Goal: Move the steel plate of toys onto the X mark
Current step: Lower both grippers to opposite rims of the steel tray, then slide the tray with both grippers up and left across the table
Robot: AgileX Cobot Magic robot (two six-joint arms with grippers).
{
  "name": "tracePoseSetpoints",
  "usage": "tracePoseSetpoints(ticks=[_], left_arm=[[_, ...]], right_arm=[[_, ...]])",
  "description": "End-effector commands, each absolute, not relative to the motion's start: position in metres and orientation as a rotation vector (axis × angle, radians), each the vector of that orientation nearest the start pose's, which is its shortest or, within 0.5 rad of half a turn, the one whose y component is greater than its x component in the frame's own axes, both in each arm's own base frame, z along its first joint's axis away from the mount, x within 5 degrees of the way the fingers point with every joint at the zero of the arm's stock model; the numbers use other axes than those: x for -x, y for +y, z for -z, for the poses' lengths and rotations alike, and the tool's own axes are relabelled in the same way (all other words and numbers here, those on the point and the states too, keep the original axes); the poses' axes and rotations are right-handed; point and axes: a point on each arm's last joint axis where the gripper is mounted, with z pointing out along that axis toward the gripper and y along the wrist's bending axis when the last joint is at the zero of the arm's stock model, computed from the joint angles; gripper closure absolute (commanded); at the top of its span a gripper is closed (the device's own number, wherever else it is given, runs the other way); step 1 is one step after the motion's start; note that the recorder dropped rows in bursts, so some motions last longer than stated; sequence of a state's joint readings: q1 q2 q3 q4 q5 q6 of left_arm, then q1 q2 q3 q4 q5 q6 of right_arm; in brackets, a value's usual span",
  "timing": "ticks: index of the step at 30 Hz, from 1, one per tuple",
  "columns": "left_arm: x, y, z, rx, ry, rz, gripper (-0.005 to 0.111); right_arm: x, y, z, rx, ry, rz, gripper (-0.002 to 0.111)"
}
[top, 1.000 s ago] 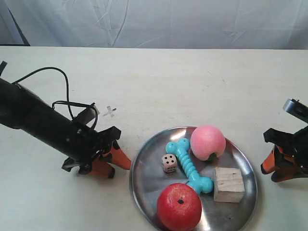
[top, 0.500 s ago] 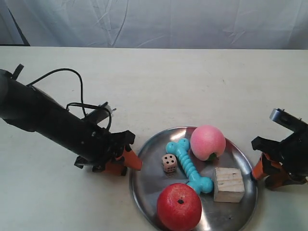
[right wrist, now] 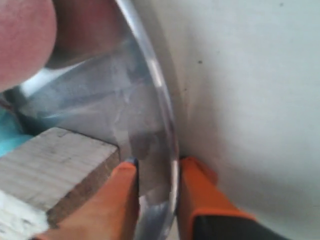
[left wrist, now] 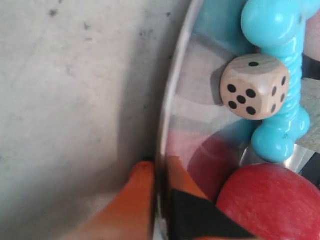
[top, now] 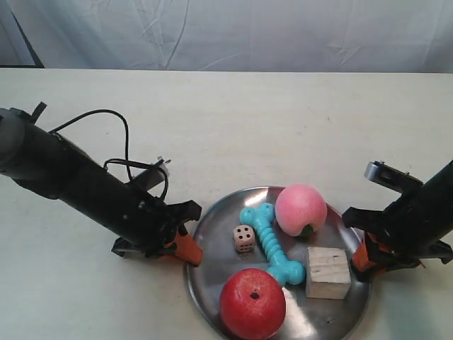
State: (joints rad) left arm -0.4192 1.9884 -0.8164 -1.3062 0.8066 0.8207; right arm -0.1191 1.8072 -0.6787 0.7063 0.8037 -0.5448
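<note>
a round shiny steel plate (top: 211,263) loaded with toys (top: 272,244) sits on the pale counter (top: 283,120). the left end effector (top: 185,249) pinches its rim at 9 o'clock. the right end effector (top: 361,258) straddles the rim at 3 o'clock, still closing. the opposed grips should keep the plate level for carrying.

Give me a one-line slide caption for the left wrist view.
Left hand pinches the steel plate by its rim, beside the die, turquoise bone and red apple.
</note>
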Motion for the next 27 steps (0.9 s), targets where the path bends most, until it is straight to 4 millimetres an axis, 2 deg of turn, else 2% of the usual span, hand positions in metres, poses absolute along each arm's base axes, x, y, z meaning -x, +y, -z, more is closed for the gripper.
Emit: tracePoseSetpoints(ticks=[1, 7, 11, 17, 22, 25, 27], left_arm=[[-0.249, -0.182, -0.086, -0.186, 2.996, 1.218, 0.107], [-0.255, -0.184, -0.091, -0.202, 3.029, 1.212, 0.107], [-0.268, -0.186, -0.100, -0.267, 3.047, 1.151, 0.107], [-0.308, -0.180, -0.127, -0.226, 3.012, 1.116, 0.107], [-0.341, -0.162, -0.151, -0.146, 2.958, 1.079, 0.107], [-0.358, -0.151, -0.165, -0.091, 2.917, 1.072, 0.107], [-0.368, -0.143, -0.173, -0.082, 2.901, 1.023, 0.107]], right_arm=[[-0.238, 0.017, -0.092, -0.228, 3.172, -0.775, 0.108], [-0.239, 0.019, -0.093, -0.264, 3.162, -0.807, 0.108], [-0.248, 0.019, -0.099, -0.300, 3.150, -0.835, 0.108], [-0.278, 0.017, -0.122, -0.327, 3.123, -0.833, 0.108], [-0.304, 0.020, -0.144, -0.310, 3.068, -0.850, 0.108], [-0.320, 0.027, -0.153, -0.295, 3.052, -0.819, 0.108], [-0.332, 0.036, -0.152, -0.269, 3.074, -0.837, 0.108]])
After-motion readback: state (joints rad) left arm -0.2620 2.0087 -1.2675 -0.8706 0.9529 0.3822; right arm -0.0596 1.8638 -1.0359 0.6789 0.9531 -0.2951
